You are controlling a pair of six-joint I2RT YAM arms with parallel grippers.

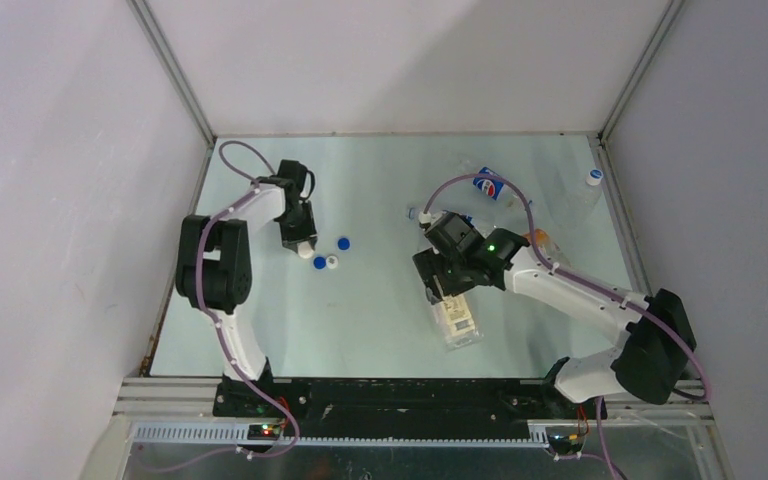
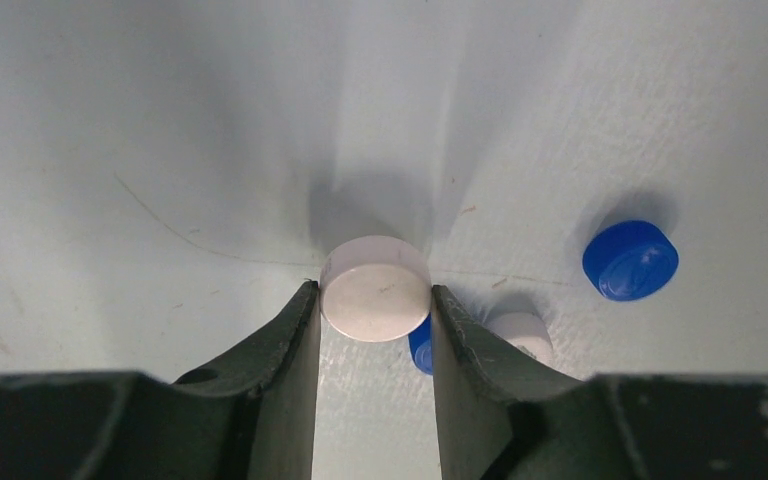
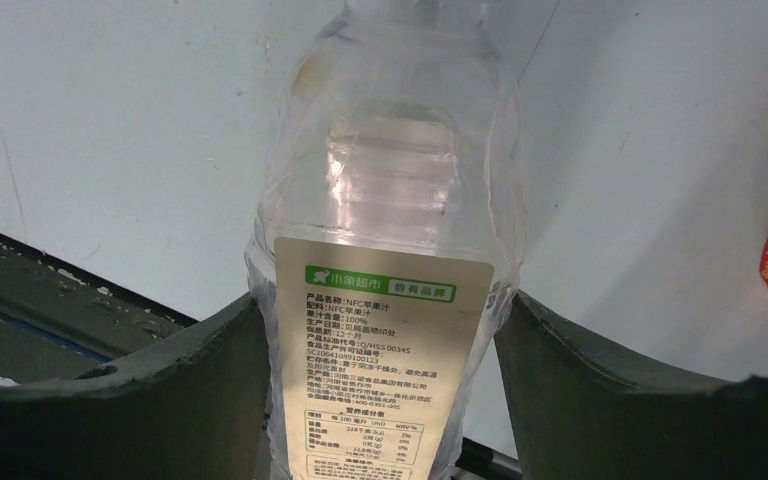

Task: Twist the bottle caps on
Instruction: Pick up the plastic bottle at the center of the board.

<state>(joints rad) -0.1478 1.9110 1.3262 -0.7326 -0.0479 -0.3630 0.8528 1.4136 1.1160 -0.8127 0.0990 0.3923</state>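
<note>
In the left wrist view a white bottle cap (image 2: 375, 288) is held just above the table between the fingertips of my left gripper (image 2: 373, 300), and both jaws touch its sides. From above, this gripper (image 1: 306, 250) points down at the table's left. Just right of it lie a blue cap (image 2: 630, 260), a second blue cap (image 2: 421, 345) half hidden behind the right finger, and another white cap (image 2: 522, 333). My right gripper (image 3: 380, 330) is shut around a clear bottle (image 3: 390, 200) with a white label, seen from above near the table's middle (image 1: 458, 318). Its mouth is out of view.
A blue-labelled bottle (image 1: 488, 185) lies at the back, and an orange-labelled one (image 1: 540, 240) lies beside the right arm. A clear bottle (image 1: 590, 190) stands at the far right edge with a cap on. Walls close in the table on three sides.
</note>
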